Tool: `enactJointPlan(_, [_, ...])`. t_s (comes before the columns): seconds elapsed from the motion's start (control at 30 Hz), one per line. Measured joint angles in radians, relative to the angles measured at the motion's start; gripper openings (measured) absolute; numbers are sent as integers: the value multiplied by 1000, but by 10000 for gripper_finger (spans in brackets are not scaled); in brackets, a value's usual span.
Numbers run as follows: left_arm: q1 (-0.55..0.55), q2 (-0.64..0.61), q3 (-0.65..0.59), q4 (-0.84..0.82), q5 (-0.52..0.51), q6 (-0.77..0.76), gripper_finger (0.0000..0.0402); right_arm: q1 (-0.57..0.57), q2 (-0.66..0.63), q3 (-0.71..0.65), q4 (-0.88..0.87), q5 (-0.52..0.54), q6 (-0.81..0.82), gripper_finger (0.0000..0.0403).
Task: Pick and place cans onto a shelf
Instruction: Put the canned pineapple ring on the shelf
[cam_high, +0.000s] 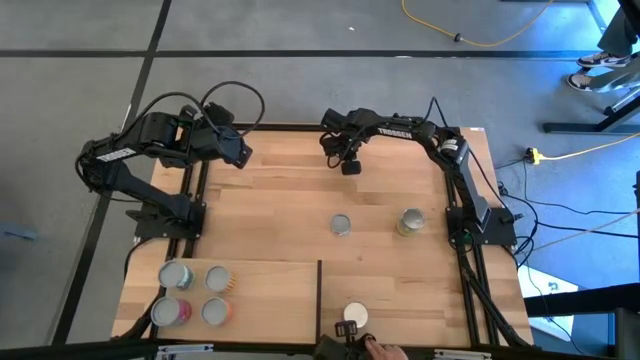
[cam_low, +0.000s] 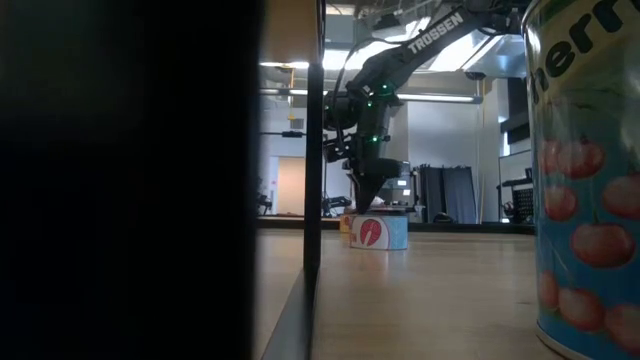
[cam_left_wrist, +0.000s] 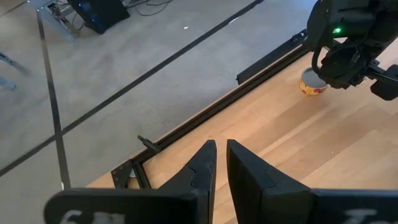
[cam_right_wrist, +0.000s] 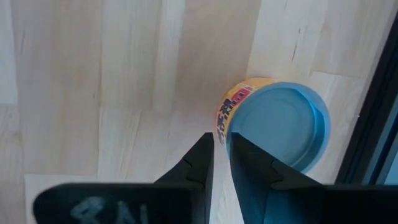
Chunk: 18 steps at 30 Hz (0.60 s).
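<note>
My right gripper (cam_high: 350, 167) hangs over the far middle of the table, pointing down, its fingers (cam_right_wrist: 202, 155) closed to a thin slit. Just beyond their tips stands a yellow-labelled can (cam_right_wrist: 280, 121), also seen past the right arm (cam_left_wrist: 311, 84). My left gripper (cam_high: 243, 153) waits high over the table's far left corner, its fingers (cam_left_wrist: 205, 163) likewise nearly together and holding nothing. Two cans (cam_high: 341, 225) (cam_high: 411, 221) stand upright mid-table. Several cans (cam_high: 175, 274) stand on the shelf (cam_high: 265, 300) at the near left. A white-topped cherry can (cam_high: 355, 318) stands at the near edge. My right gripper's tips stand by the label side (cam_right_wrist: 222, 115) of the yellow can, coming from above. I cannot tell whether they touch it. The can stands upright on the table.
The shelf's black post (cam_low: 320, 150) and dark side fill the low view's left. The cherry can (cam_low: 590, 180) looms close on its right. The table's black frame (cam_right_wrist: 373, 106) runs just past the yellow can. What looks like a hand (cam_high: 378, 349) shows at the near edge.
</note>
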Motion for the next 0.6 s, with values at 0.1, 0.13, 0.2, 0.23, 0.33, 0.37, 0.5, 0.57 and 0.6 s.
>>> enactJointPlan(0.1, [0, 0, 0, 0, 0, 0, 32, 0, 0, -10, 17, 0, 2, 56])
enactJointPlan(0.13, [0, 0, 0, 0, 0, 0, 32, -1, 0, -12, 17, 0, 4, 56])
enactJointPlan(0.2, [0, 0, 0, 0, 0, 0, 32, -2, 1, -12, 26, 0, 5, 56])
enactJointPlan(0.23, [0, 0, 0, 0, 0, 0, 32, -2, 1, -12, 34, 0, 5, 56])
enactJointPlan(0.33, [0, 0, 0, 0, 0, 0, 32, -2, 1, -12, 51, 0, 11, 56])
enactJointPlan(0.37, [0, 0, 0, 0, 0, 0, 32, -3, 1, -12, 53, 0, 12, 56])
enactJointPlan(0.5, [0, 0, 0, 0, 0, 0, 32, -3, 1, -13, 48, 0, 14, 56])
enactJointPlan(0.57, [0, 0, 0, 0, 0, 0, 32, -3, 1, -13, 45, -1, 35, 56])
enactJointPlan(0.6, [0, 0, 0, 0, 0, 0, 32, -3, 1, -13, 40, -2, 38, 56])
